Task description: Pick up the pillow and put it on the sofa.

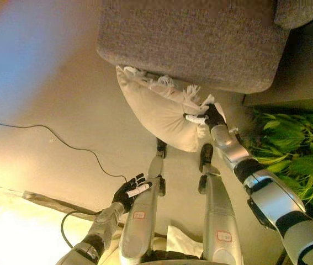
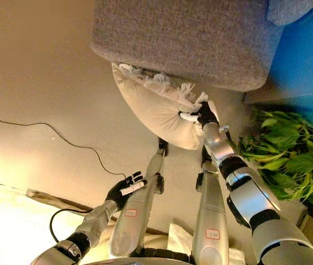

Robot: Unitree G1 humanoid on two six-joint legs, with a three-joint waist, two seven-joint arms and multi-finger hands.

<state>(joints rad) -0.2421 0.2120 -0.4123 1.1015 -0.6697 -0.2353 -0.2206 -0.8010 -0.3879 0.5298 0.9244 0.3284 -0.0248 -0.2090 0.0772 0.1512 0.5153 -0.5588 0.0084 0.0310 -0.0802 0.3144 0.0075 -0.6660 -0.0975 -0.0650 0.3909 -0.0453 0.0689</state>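
On the left we see the left hand (image 1: 132,191) hanging low over the floor (image 1: 46,99), its fingers loosely spread and holding nothing, well apart from the pillow (image 1: 159,113). The cream, fringed pillow lies on the floor in the middle, its upper edge tucked against the front of the grey sofa (image 1: 195,38). The right hand (image 1: 208,117) grips the pillow's right corner, fingers curled into the cloth. Further right stands a leafy green plant (image 1: 294,154).

Cream fringed pillow (image 1: 159,113) leans against grey sofa (image 1: 200,38).
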